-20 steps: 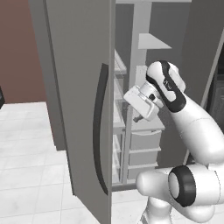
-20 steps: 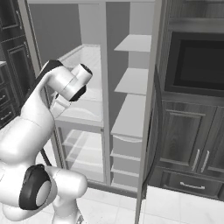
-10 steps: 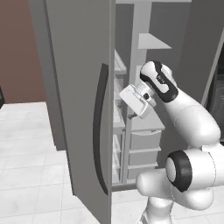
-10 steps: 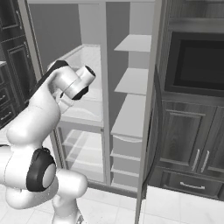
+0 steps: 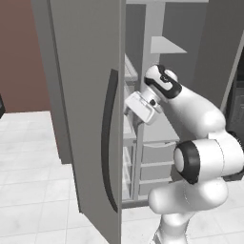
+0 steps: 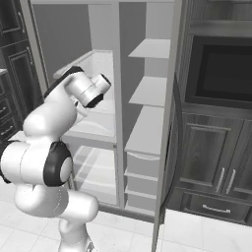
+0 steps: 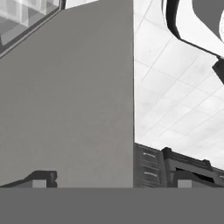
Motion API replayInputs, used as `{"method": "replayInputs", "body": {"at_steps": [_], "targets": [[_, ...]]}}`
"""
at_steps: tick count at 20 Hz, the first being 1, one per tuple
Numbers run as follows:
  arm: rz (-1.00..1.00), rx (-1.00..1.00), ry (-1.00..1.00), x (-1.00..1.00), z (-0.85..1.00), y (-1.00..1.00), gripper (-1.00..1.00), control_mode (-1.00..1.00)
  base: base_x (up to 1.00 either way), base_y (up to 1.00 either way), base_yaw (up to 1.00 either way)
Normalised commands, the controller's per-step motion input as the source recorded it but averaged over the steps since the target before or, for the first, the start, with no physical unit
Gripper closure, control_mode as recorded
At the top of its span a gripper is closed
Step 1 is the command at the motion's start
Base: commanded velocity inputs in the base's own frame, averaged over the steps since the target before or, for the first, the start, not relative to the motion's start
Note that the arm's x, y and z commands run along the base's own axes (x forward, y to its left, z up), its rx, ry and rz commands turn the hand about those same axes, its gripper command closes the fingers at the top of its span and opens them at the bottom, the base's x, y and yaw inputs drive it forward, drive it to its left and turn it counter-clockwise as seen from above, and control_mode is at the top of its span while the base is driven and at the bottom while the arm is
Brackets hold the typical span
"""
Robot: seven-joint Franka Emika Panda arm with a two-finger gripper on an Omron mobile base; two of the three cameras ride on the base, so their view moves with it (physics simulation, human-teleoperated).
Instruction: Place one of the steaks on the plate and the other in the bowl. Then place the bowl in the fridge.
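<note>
Arm at open fridge, claw spread, nothing held.

Stood with fridge (image 6: 147, 93) doors swung open; near door (image 5: 90, 124) with long dark handle (image 5: 108, 143) filled left of left base view. Gripper (image 7: 111, 181) pointed at inner face of that grey door, fingertips (image 7: 41, 178) set wide apart, nothing between them. Hand (image 5: 143, 106) sat just beside door edge, at shelf height. Pale shelves (image 6: 147, 93) and drawers (image 6: 140, 172) visible inside. Dark oven (image 6: 221, 74) to fridge's right. Steaks, plate, bowl not made out.
</note>
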Motion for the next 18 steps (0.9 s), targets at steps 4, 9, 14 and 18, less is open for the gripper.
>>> {"method": "replayInputs", "body": {"at_steps": [4, 9, 14, 18], "targets": [[0.0, 0.01, 0.0, 0.32, -0.43, 0.46, -1.0, -1.0, 0.0, 0.0, 0.0], [-0.03, 0.0, 0.0, -0.02, -0.19, 0.79, -1.0, -1.0, 0.0, 0.0, 0.0], [-0.14, 0.0, 0.0, -0.26, -0.06, 0.9, -1.0, -1.0, 0.0, 0.0, 0.0], [-0.3, 0.0, 0.0, -0.52, 0.0, 1.0, -1.0, -1.0, 0.0, 0.0, 0.0]]}}
